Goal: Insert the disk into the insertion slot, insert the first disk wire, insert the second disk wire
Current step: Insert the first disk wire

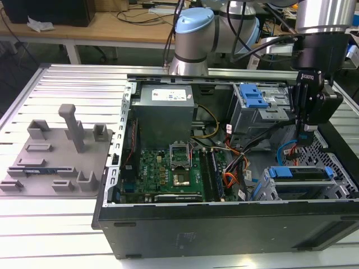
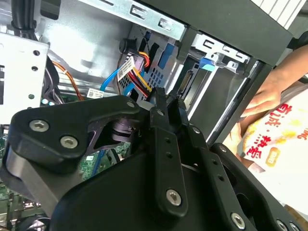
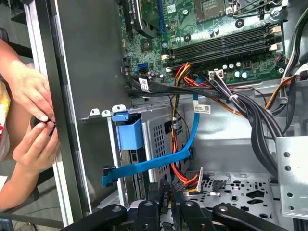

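We see a person's hand (image 3: 29,91) well clear of the tool (image 3: 163,195). The disk (image 1: 300,174) sits in the insertion slot (image 1: 280,193), just below the tool: done. The first disk wire (image 3: 163,161) looks unplugged; the first wrist view shows its run, the exterior view doesn't. Tool fingers are partly open, apparently on the second disk wire (image 3: 178,174), which we judge not yet mated.

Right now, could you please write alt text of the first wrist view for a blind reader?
The gripper hangs inside an open computer case by the grey drive cage, which holds the blue-framed disk; a light-blue flat cable curves across it from near the motherboard. Outside the case wall, a person's hands hold a small dark object.
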You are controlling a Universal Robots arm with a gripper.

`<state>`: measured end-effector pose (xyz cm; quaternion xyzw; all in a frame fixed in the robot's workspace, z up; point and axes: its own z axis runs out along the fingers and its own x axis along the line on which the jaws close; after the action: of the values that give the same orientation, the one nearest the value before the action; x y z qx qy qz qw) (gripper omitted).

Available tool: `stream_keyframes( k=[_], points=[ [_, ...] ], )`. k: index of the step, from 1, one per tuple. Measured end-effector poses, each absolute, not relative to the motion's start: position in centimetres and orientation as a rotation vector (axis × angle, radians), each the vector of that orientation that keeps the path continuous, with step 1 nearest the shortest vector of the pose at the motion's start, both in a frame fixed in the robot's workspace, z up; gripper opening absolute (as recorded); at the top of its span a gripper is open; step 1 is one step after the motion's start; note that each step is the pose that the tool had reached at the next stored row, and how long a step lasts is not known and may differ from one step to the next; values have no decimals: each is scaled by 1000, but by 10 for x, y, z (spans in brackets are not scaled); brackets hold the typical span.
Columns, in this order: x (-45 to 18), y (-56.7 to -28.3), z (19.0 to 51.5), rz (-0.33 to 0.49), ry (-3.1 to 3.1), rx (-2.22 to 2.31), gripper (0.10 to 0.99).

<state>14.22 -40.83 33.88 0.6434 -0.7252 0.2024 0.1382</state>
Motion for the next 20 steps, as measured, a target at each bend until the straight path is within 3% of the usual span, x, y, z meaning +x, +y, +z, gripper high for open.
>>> stream_keyframes(
  k=[17, 20],
  points=[
    [141, -401, 338, 626, -2072, 1888, 239],
    [141, -401, 338, 626, -2072, 1888, 165]
  ],
)
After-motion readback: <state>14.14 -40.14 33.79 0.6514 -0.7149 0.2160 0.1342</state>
